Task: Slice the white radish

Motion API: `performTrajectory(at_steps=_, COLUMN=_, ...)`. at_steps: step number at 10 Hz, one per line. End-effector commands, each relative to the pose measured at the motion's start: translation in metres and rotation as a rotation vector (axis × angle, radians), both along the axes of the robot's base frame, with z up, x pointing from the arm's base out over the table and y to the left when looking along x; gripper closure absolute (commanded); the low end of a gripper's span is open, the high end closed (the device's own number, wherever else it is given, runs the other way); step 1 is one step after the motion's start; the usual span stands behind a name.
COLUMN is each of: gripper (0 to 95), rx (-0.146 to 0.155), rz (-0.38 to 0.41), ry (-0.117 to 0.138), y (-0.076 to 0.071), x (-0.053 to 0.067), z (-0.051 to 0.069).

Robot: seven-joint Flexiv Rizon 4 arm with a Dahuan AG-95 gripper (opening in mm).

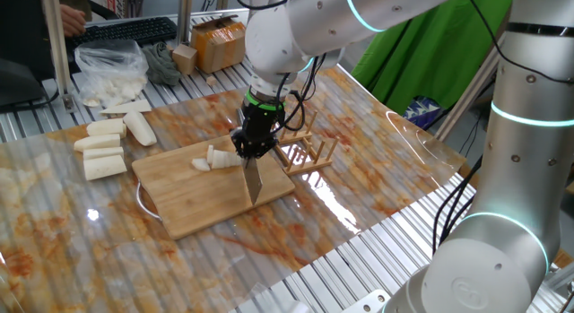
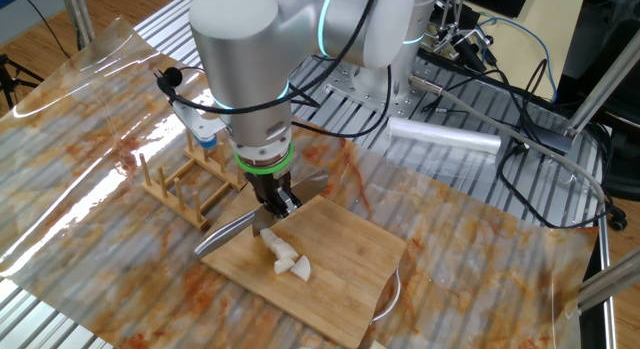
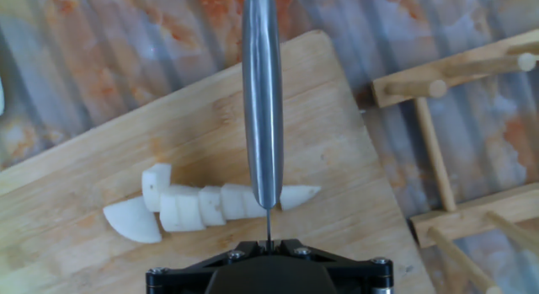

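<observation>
The white radish [image 3: 221,205] lay on the wooden cutting board [image 1: 202,198], its pointed tip [image 3: 301,195] toward the right in my hand view and several thick slices cut along its length, the leftmost ones leaning apart from the rest. My knife [image 3: 263,100] stood across the radish near that tip, blade edge down, its spine running away from me over the board. My gripper [image 1: 252,144] was clamped on the knife blade, fingers drawn in narrow around it, directly above the radish. In one fixed view the blade [image 1: 253,181] pointed toward the board's near edge. A wooden rack [image 1: 308,152] stood just beside the board on its right in that view. Farther left on the table [image 1: 377,134], close beside the board, lay several bigger white chunks [image 1: 106,145], with a clear plastic bag [image 1: 112,69] of white pieces beyond them. The table surface was marbled orange under a glossy sheet.
</observation>
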State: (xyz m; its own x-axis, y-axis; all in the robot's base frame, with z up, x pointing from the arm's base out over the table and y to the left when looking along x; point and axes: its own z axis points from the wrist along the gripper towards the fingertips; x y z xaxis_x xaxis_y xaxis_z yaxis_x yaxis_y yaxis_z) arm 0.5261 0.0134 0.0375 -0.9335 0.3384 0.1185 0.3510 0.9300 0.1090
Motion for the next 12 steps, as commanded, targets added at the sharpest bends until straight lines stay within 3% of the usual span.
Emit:
performTrajectory(at_steps=1, gripper=95.0, rx=-0.020, rz=0.009, ry=0.000, y=0.002, x=-0.002, z=0.007)
performTrajectory(at_steps=5, gripper=95.0, rx=-0.046, rz=0.030, ry=0.004, y=0.005, x=-0.007, z=0.032)
performTrajectory(at_steps=9, gripper=95.0, rx=-0.058, rz=0.102, ry=0.003, y=-0.016, x=-0.005, z=0.065)
performTrajectory(at_steps=12, gripper=95.0, rx=-0.066, rz=0.146, ry=0.001, y=-0.030, x=0.001, z=0.083)
